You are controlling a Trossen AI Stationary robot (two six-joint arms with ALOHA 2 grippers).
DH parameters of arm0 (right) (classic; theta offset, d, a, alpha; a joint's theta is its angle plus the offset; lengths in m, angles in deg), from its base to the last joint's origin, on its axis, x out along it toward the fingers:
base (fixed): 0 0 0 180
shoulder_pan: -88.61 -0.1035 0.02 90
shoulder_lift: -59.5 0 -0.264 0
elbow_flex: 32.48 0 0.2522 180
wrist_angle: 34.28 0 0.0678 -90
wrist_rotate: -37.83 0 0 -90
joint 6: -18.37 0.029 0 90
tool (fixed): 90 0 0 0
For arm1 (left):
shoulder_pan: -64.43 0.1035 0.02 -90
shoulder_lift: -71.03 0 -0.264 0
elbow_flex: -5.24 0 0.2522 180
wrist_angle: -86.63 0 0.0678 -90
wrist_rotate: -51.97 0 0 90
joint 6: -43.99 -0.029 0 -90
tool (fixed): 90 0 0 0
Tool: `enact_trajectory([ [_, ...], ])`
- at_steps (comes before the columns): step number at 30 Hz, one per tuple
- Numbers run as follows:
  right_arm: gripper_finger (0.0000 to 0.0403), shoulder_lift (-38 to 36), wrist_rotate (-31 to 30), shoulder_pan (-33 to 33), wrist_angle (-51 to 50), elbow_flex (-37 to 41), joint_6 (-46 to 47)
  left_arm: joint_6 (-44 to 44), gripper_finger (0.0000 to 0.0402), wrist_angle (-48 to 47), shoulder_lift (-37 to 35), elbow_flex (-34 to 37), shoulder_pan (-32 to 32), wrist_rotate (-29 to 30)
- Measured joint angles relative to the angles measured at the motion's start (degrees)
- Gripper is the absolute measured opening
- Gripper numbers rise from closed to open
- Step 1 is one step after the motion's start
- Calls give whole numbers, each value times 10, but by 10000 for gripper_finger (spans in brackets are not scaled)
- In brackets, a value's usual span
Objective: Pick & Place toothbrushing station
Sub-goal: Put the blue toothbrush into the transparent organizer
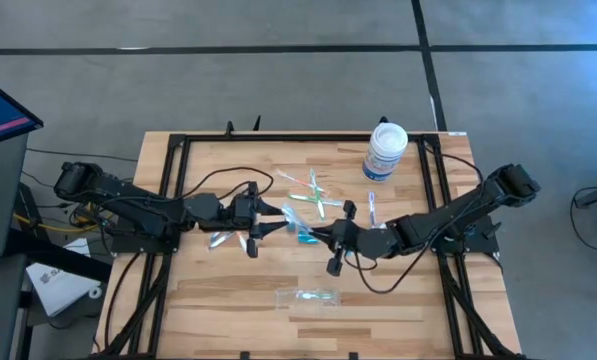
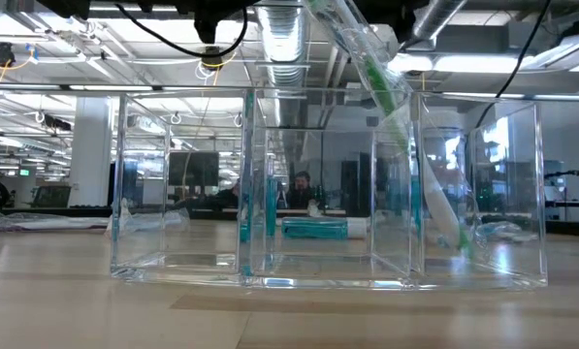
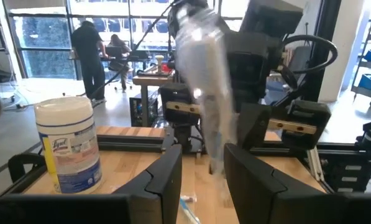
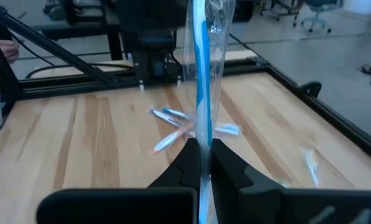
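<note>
right tool (image 4: 201,155) pinches 1 wrapped blue toothbrush (image 4: 202,74) upright, its long axis vertical. the clear tray (image 1: 308,297) lies on the wooden worktop (image 1: 208,290) toward my near edge, nearest my right arm. left tool (image 1: 268,224) is spread, just beside. loose toothbrushes (image 1: 313,195) lie beyond.

Blue toothbrush (image 4: 202,81), clear tray (image 1: 308,297)

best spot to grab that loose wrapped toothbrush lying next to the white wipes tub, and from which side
Take the wrapped toothbrush at mid-length, from straight above, jaws across its narrow width. It lies flat on the table, apart from the white tub, running away from the tub, so only a top-down pinch gets under its slim sides. The right gripper is already shut on a blue toothbrush.
</note>
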Motion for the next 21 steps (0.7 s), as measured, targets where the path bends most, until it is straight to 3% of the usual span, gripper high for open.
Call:
enact_trajectory([
  [21, 6, 0, 29, 24, 21, 0, -18, 0, 113, 63, 5, 0, 1, -22],
])
